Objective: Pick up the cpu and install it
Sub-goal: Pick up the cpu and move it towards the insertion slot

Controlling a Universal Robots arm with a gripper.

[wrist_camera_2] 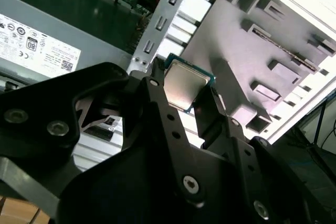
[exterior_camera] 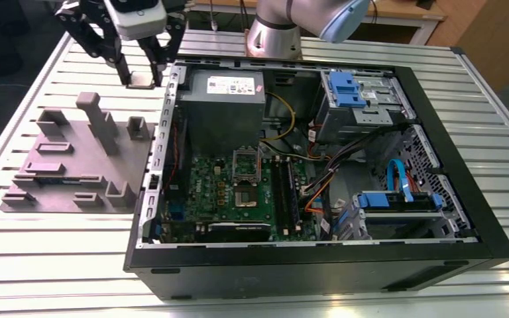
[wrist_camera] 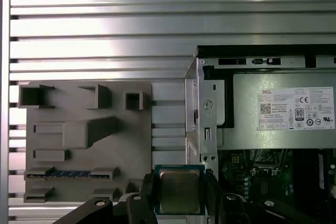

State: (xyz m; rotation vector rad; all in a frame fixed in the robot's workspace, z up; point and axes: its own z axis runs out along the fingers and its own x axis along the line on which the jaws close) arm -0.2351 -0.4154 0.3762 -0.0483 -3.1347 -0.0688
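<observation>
The gripper [exterior_camera: 142,71] is clamped on the cpu [wrist_camera: 179,190], pinching two opposite edges with its jaws only chip-wide apart. The chip hangs above the table [exterior_camera: 60,265] between the tray [exterior_camera: 69,151] and the case [exterior_camera: 325,271] wall, well apart from the socket [exterior_camera: 242,194]. I judge it light, stiff and slick on top (the underside likely delicate), so the edges are the place to hold it.
</observation>
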